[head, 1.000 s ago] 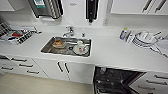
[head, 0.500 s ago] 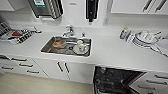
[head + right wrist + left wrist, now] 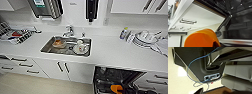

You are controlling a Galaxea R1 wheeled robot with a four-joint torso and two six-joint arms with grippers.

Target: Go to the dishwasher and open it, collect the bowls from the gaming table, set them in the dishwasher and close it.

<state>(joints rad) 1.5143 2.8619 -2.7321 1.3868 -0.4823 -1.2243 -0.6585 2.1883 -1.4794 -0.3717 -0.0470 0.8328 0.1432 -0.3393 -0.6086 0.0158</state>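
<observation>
A long white countertop runs from left to right across the head view, with white cabinet doors and drawers below it. The dishwasher sits under the counter at the near right, its door swung down and its dark inside with wire racks exposed; the right wrist view looks along that open door beside the white cabinet fronts. A steel sink is set into the middle of the counter and holds dishes, among them a white piece and a brownish one, with a tap at its far edge. On the far right of the counter is a stack of white plates, with a small bottle just left of it. On the far left lies a dish rack. An orange bowl-like object fills the near part of the right wrist view and shows as an orange spot inside the dishwasher opening. Whether either claw is open or closed cannot be told
</observation>
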